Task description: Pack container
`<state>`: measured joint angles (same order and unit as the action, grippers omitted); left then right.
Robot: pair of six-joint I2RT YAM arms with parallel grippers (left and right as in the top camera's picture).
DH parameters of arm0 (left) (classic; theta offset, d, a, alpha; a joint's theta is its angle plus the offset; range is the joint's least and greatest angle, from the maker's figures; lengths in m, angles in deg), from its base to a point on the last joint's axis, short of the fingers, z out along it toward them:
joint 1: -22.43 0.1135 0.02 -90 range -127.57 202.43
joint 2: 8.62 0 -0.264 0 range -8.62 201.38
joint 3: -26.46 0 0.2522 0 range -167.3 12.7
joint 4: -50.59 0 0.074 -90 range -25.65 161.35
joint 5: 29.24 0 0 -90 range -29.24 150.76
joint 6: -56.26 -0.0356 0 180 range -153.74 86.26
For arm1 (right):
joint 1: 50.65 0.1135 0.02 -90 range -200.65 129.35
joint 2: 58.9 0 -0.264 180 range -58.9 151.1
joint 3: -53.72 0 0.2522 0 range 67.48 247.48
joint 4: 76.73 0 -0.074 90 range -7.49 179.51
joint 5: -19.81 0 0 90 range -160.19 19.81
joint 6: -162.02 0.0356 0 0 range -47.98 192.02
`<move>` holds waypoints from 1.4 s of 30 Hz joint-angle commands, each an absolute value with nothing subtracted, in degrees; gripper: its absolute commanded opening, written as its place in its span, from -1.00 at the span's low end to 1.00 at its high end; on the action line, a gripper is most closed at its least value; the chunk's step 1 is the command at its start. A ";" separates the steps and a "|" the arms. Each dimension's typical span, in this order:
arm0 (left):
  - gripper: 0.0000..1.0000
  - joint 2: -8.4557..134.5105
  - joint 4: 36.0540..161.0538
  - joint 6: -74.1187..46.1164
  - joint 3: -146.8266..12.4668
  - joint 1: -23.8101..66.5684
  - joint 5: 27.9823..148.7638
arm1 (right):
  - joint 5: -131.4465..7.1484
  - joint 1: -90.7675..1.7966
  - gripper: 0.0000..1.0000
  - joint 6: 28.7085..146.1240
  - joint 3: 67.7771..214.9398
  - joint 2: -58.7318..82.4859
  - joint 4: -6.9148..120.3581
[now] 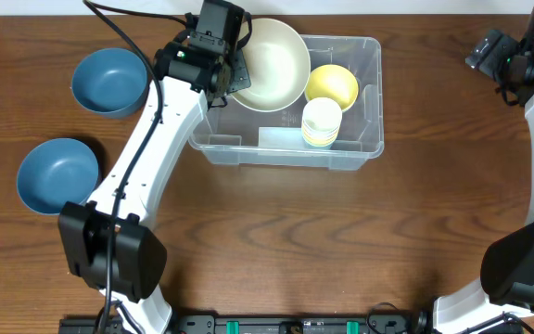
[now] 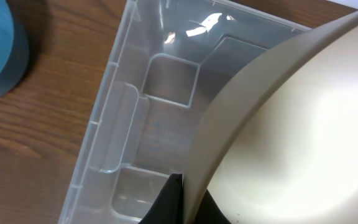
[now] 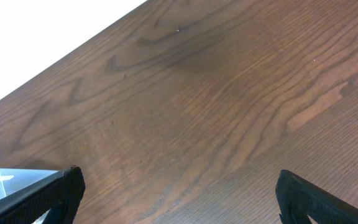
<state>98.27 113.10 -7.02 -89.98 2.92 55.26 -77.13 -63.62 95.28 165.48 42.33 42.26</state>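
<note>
1. Bowls lay nearest the robot's base: a round blue bowl [image 1: 57,174] with a smooth matte look sat on the brown wood-grain worktop [image 1: 276,241], and a second blue bowl [image 1: 109,81] sat beyond it. Both were well apart from the bin.
2. Mid-worktop stood the large clear rectangular plastic container [image 1: 286,153], with rounded corners and a rolled rim. It looked light, thin-walled, a little flexible and slick. The rolled rim or the moulded recess in its short wall [image 2: 120,130] seemed a safer hold than the smooth sides.
3. In its right half a stack of pale yellow cups [image 1: 322,122] stood upright just beside a small yellow bowl [image 1: 332,83].
4. Over its left half the left tool [image 1: 233,79] was clamped on the edge of a large glossy cream bowl [image 1: 272,60]. The bowl overlapped the far rim, and whether it touched the floor could not be told. It was stiff and smooth, and likely to swivel in an edge pinch.
5. Farthest right, the right tool [image 3: 179,199] hung empty, jaws wide, over bare worktop.
</note>
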 commanded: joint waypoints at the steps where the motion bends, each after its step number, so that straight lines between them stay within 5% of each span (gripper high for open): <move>1: -0.88 100.87 112.16 -7.78 -91.05 2.94 55.78 | -77.46 -63.82 0.99 95.77 166.16 41.55 42.33; 42: -0.88 115.84 110.13 -7.85 -90.50 2.68 55.50 | -77.46 -63.82 0.98 95.77 166.13 41.55 42.33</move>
